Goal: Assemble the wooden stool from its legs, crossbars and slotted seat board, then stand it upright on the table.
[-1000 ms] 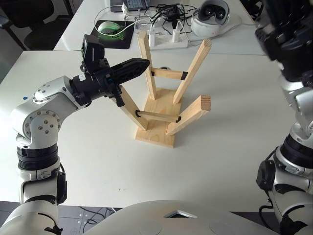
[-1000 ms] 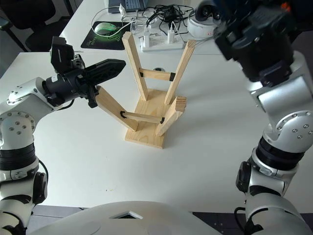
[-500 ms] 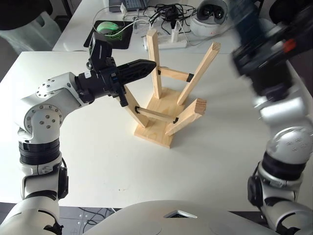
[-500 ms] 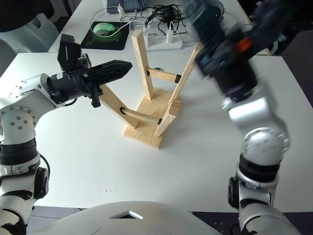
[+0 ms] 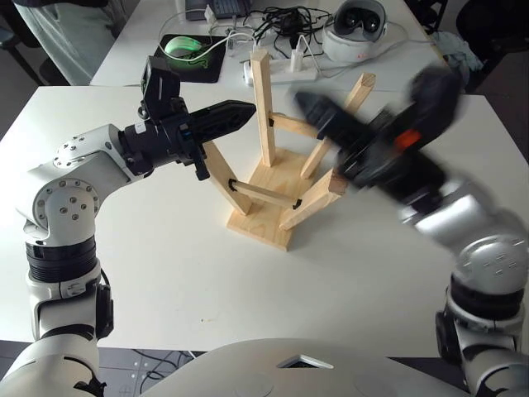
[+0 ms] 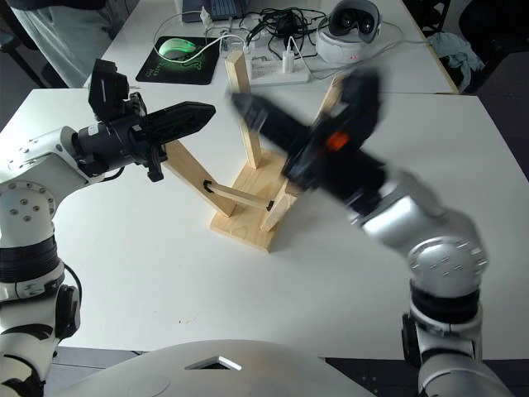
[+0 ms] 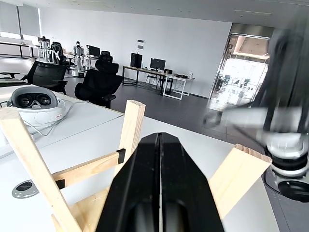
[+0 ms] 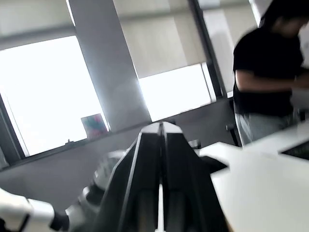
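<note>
the left gripper, fingers pressed together on nothing, lies level and points right, just above the top of the near left leg. in the middle of the table the wooden stool sits upside down: seat board flat, four legs aimed up and splayed outward. the right gripper, blurred, fingers together and empty, points left above the legs.

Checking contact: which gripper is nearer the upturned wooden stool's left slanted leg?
Left. The left gripper sits above the slanted leg; the right gripper hangs over the far crossbar.
</note>
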### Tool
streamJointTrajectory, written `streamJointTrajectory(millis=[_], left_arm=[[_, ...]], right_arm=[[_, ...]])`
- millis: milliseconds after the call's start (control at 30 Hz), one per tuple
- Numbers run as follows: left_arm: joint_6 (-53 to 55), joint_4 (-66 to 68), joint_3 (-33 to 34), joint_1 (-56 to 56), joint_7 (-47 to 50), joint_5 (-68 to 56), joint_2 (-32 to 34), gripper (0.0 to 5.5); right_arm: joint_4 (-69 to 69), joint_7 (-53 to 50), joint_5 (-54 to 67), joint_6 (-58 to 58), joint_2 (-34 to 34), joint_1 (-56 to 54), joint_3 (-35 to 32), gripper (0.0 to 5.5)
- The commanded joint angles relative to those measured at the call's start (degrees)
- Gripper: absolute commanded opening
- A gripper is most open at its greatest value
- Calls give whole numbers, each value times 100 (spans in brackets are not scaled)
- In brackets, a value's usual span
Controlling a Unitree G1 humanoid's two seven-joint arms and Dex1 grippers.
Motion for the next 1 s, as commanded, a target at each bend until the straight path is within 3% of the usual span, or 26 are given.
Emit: streamJointTrajectory(millis=[33,133,267,433,533,700,767,867,1000], left_arm=[[258,-23,-87,-1,-19,-70,93,0],[270,-19,-14,66,-10,-73,98,0],[241,-41,39,195,19,-35,87,0],[218,-110,131,302,78,-52,82,0],[233,-79,138,270,64,-55,95,0],[292,34,-13,61,-58,-37,89,0],[339,83,-58,-29,-100,-79,74,0],[380,-17,3,99,-93,-130,145,0],[356,-153,104,367,9,-125,110,0]], right_arm=[[118,-82,-932,57,17,216,268,2],[467,-450,-522,-754,551,-652,-630,2],[1027,-1031,1094,-1344,734,-1913,-1779,2],[1249,-1014,2008,-1183,429,-2177,-2207,2],[775,-658,1731,-627,211,-1605,-1665,2],[340,97,-1285,460,-595,288,1075,2],[443,128,-1920,231,-435,676,1337,2],[628,-71,-1679,-402,46,78,333,2],[1057,-407,-123,-1151,498,-1241,-1195,2]])
